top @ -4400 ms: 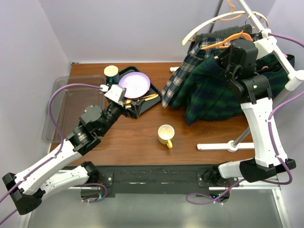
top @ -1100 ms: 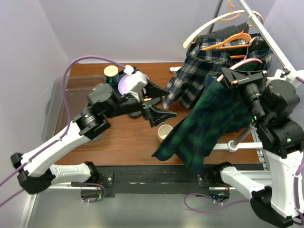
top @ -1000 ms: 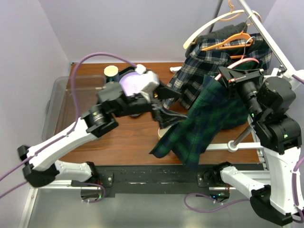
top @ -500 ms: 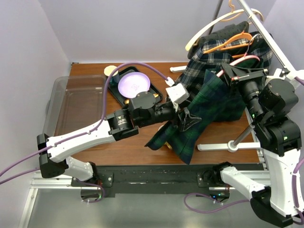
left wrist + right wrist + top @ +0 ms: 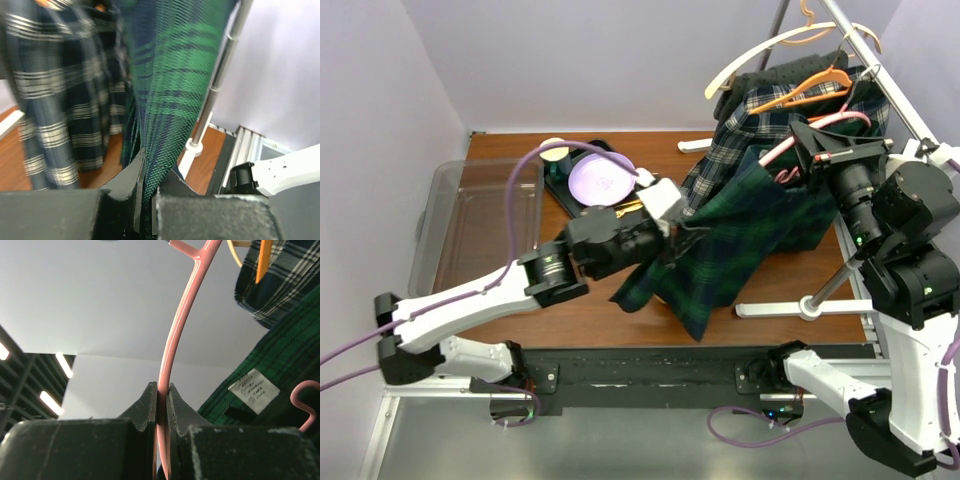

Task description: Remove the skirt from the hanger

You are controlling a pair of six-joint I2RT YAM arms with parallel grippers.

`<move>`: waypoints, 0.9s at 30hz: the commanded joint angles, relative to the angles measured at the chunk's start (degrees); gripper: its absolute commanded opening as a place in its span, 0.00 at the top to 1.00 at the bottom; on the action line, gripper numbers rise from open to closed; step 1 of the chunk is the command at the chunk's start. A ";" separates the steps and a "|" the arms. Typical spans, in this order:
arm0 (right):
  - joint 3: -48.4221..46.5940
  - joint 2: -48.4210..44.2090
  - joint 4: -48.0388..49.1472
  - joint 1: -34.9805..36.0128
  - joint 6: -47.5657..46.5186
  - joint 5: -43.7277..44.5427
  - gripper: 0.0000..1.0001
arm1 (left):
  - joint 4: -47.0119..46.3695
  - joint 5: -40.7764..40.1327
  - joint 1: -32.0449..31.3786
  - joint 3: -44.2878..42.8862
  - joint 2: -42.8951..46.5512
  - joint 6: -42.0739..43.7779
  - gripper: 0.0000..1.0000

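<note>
Nearest the arm bases, the bare front strip of the wooden table [image 5: 770, 330] shows under the lower edge of the green plaid skirt [image 5: 740, 240]. The left gripper [image 5: 144, 165] is pinched closed on a fold of that skirt, the cloth running up from between its 2 fingers. From there the skirt stretches up and to the right to the pink hanger [image 5: 172, 335], where it hangs above the table. The right gripper [image 5: 161, 390] is clamped tight on the hanger's thin pink arm. A white rack base [image 5: 770, 308] lies on the table under the skirt. Farther back are a clear bin [image 5: 480, 220] at the left, a black tray [image 5: 560, 190] with a purple plate [image 5: 603, 180], and 1 navy-and-white plaid garment [image 5: 740, 150] on an orange hanger [image 5: 800, 85].
</note>
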State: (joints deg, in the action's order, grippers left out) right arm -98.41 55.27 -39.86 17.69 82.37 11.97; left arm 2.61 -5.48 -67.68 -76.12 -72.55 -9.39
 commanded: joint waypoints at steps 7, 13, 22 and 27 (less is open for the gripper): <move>-7.83 -0.34 13.50 -0.20 12.56 0.34 1.00 | 1.42 -15.09 -0.26 -0.52 12.52 3.06 1.00; -11.63 -2.09 13.05 -0.20 14.66 1.13 1.00 | 2.14 -23.08 -0.26 -1.32 17.26 4.73 1.00; -13.20 -3.32 12.87 -0.20 20.28 1.13 1.00 | 4.68 -30.28 -0.26 -4.56 20.96 9.12 1.00; -15.58 -1.74 13.14 -0.20 20.38 -1.59 1.00 | 4.08 -33.20 -0.26 -4.48 22.28 10.60 1.00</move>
State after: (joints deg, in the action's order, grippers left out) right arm -110.96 52.95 -34.79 18.41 104.47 6.42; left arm 10.52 -32.34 -68.23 -77.54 -53.01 -2.11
